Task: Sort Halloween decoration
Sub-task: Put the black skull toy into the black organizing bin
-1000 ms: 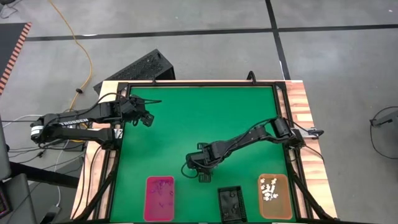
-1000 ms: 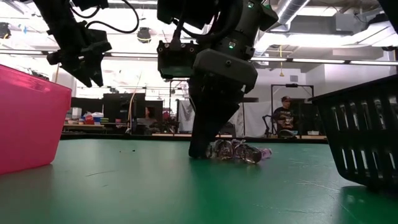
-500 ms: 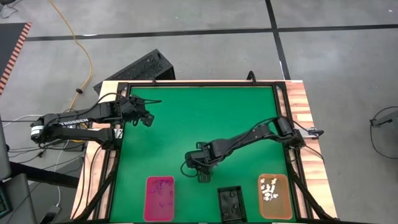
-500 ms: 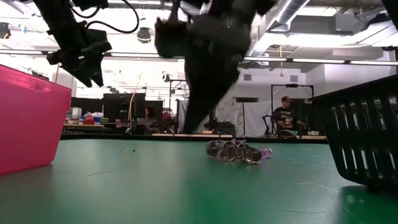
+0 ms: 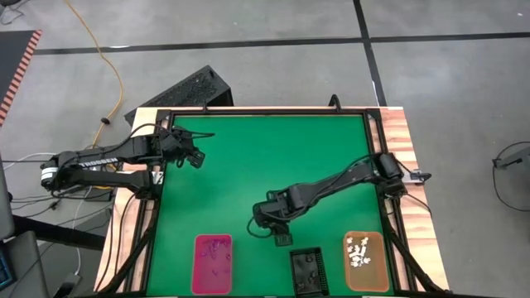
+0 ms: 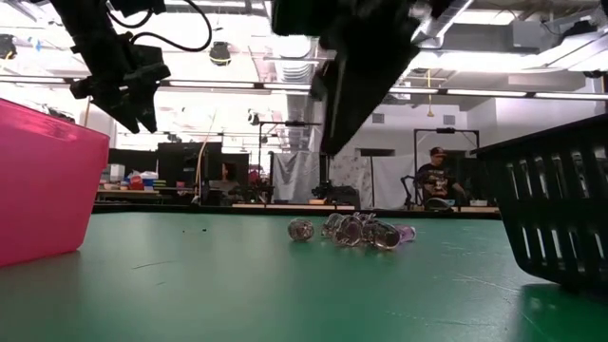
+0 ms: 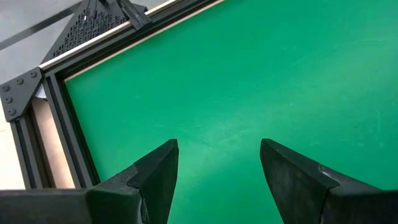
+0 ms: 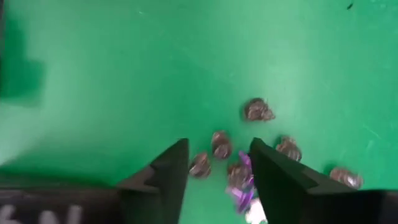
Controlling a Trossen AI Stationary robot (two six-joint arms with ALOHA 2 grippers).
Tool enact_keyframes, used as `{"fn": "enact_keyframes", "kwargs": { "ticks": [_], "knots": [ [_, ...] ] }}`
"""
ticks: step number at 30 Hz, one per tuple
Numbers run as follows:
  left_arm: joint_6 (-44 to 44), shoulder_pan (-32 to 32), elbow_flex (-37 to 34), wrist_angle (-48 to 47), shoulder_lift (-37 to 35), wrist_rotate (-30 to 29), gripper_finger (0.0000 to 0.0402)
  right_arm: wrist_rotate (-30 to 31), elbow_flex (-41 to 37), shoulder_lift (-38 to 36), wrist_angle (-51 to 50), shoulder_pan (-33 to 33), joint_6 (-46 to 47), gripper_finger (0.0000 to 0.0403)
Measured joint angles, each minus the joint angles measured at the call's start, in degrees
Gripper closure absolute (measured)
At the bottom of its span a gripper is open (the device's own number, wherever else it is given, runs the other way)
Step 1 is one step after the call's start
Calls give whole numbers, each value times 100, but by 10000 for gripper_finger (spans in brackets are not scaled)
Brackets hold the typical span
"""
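A small heap of Halloween decoration (image 6: 359, 231), shiny dark and purple trinkets (image 8: 239, 177), lies on the green mat, with one piece (image 6: 301, 230) a little apart from it. My right gripper (image 8: 217, 144) hangs open above the heap, clear of the mat (image 6: 334, 142), its fingers empty; in the high view it is near the middle of the table's near half (image 5: 279, 232). My left gripper (image 7: 217, 149) waits open over the far left of the mat (image 5: 197, 159).
Three trays stand along the near edge: pink (image 5: 213, 263), black (image 5: 306, 271), and orange (image 5: 365, 261), which holds white trinkets. In the low view the pink tray (image 6: 38, 185) and the black tray (image 6: 560, 209) flank the heap. A black frame (image 5: 377, 149) borders the mat.
My right gripper has risen from the mat, where its tip stood beside the heap, and has drifted a little toward the table's right edge. One trinket now lies apart from the heap, on the side where the fingers stood.
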Motion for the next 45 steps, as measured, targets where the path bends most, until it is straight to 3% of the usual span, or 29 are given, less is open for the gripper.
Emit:
{"fn": "enact_keyframes", "kwargs": {
  "ticks": [5,19,35,39,45],
  "knots": [
    [-2,1,0,-4,-2,-7,183,4,-6,405,389,-101,-2,166],
    [-4,1,0,-9,-2,-70,183,42,-6,659,639,-442,-265,187],
    [-7,-1,0,-7,0,-144,183,12,9,992,744,-287,-382,188],
    [-11,1,0,-2,0,-196,183,85,7,987,709,-348,-360,213],
    [-11,-1,0,0,0,-210,183,95,5,984,710,-363,-359,291]
  ]
}}
